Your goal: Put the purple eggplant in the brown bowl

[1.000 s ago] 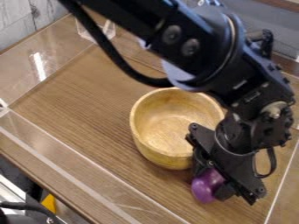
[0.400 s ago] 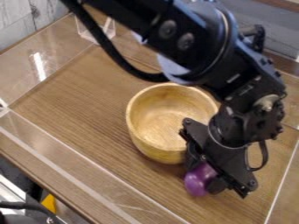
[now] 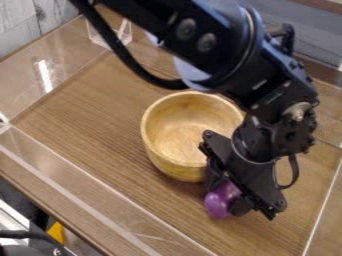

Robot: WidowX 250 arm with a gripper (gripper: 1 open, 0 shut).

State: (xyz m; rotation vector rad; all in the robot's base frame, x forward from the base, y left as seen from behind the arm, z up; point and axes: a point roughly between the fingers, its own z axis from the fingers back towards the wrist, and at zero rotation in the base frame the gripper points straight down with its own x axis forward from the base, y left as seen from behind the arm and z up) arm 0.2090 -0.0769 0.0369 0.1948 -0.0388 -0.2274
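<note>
The brown bowl (image 3: pixel 191 135) is a large round wooden bowl in the middle of the wooden table, its pale inside holding nothing. Just in front of its near-right rim lies the purple eggplant (image 3: pixel 218 203), a small glossy purple shape low over the table. My black gripper (image 3: pixel 233 198) points nearly straight down and is shut on the eggplant, whose right part is hidden by the fingers. The black arm rises behind it over the bowl's right side.
Clear plastic walls (image 3: pixel 54 60) fence the table at the left and along the front edge (image 3: pixel 94 205). Open wooden table top (image 3: pixel 80 120) stretches left of the bowl. A dark object with a yellow spot (image 3: pixel 51 235) sits outside the front wall.
The gripper and the eggplant have shifted slightly left along the bowl's front rim. The bowl has also slid a little to the left.
</note>
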